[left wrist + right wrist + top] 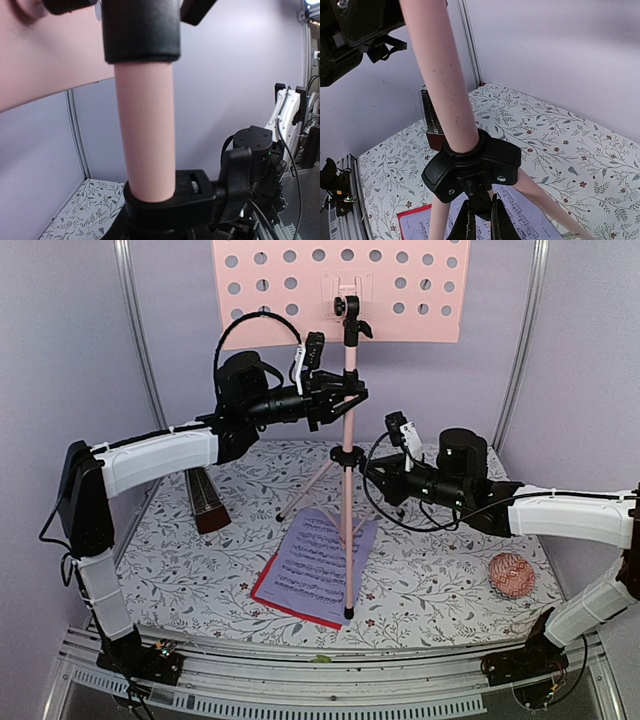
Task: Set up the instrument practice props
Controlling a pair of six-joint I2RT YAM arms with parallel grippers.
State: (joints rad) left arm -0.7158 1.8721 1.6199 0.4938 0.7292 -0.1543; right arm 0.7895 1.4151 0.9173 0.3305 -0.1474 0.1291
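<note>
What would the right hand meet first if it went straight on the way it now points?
The black hub low on the pink music stand. The right hand, fingers closed, sits right at the knob on the hub's right side and seems to be touching it, though exact contact is unclear.

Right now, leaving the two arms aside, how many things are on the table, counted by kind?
music stand: 1
sheets of music: 2 (lilac sheet lying on red sheet)
metronome: 1
knitted ball: 1
Total: 5
</note>
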